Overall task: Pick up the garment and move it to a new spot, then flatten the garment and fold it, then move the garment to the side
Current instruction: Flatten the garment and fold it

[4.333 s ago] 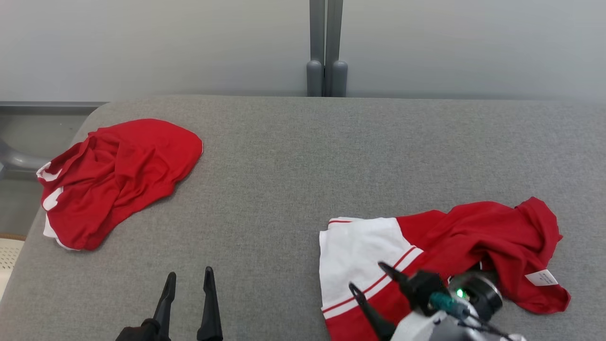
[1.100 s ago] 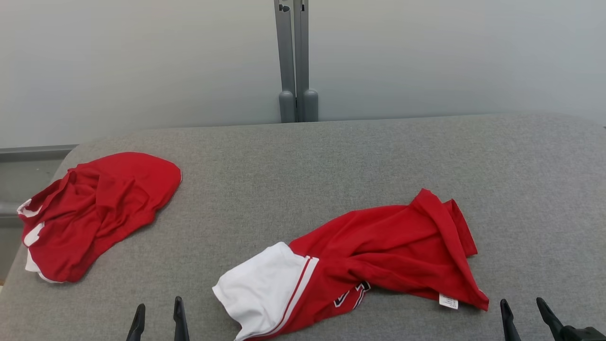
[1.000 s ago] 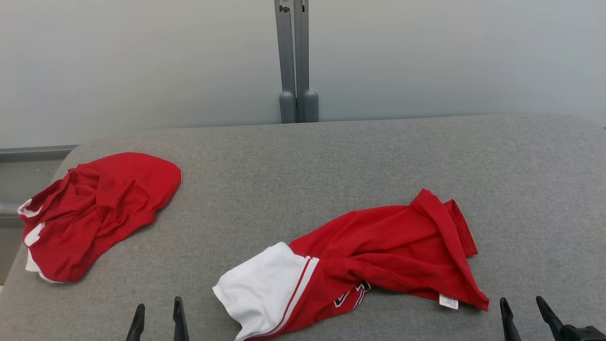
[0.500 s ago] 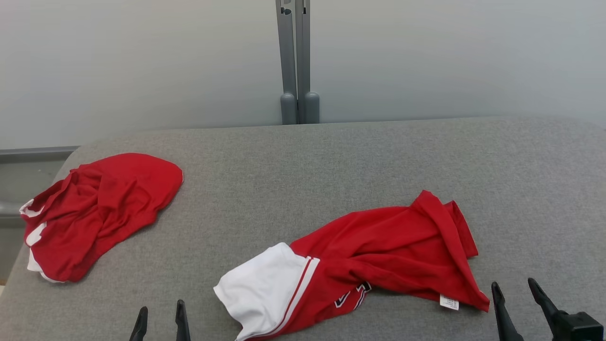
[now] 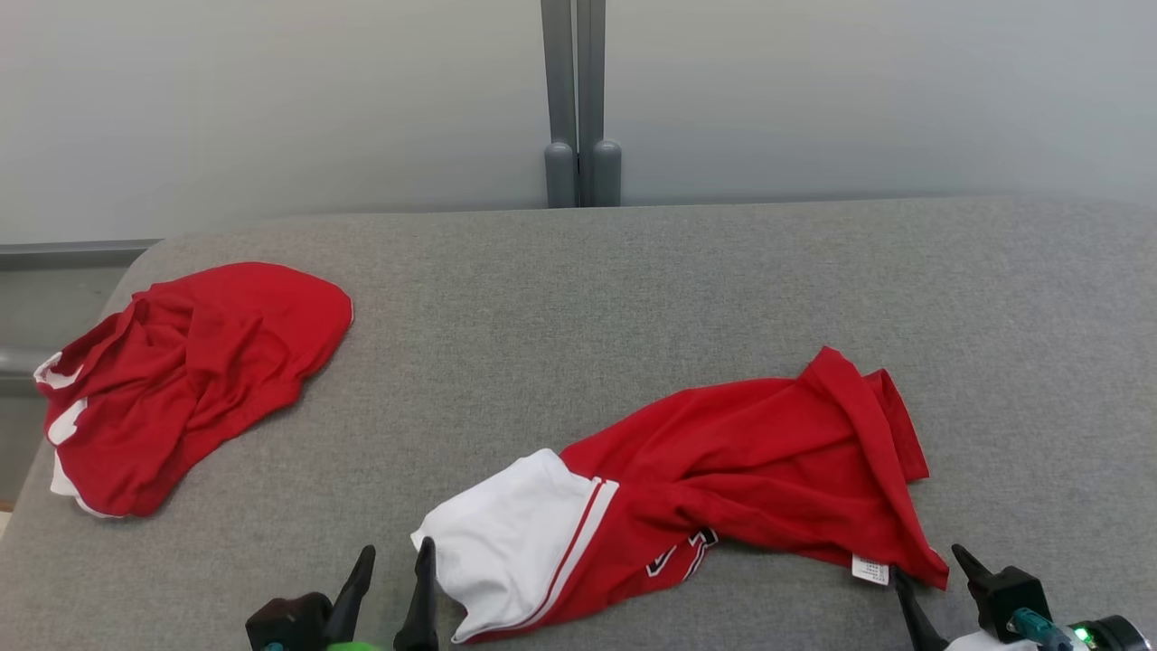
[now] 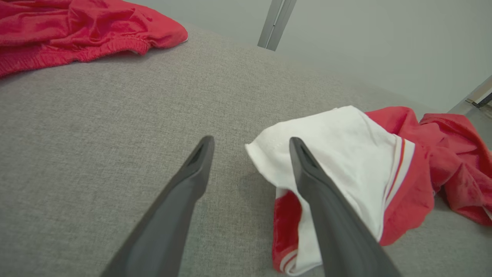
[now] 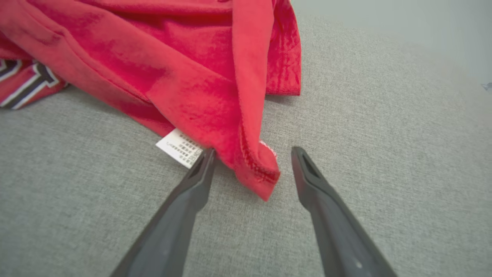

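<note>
At the lower left of the head view, the left gripper (image 5: pixel 395 553) is seen with its fingers spread wide and nothing held between them. In the left wrist view, the white sleeve end (image 6: pixel 338 146) of the garment is found partly between the fingertips, and one finger overlaps it in the frame. Contact cannot be determined. At the lower right of the head view, the right gripper (image 5: pixel 929 565) is likewise set wide and is empty. In the right wrist view, a red hem corner (image 7: pixel 257 169) is framed between its fingertips, and a white label (image 7: pixel 180 148) is located just beside one tip.

The garment (image 5: pixel 741 461), red with a white sleeve, is laid crumpled across the lower centre and right of the head view, on the grey padded surface (image 5: pixel 578 289). A second red garment (image 5: pixel 190 380) is bunched at the left edge of the frame, well apart from the first. At the top centre, a grey post (image 5: pixel 578 90) is seen against a pale wall (image 5: pixel 271 108).
</note>
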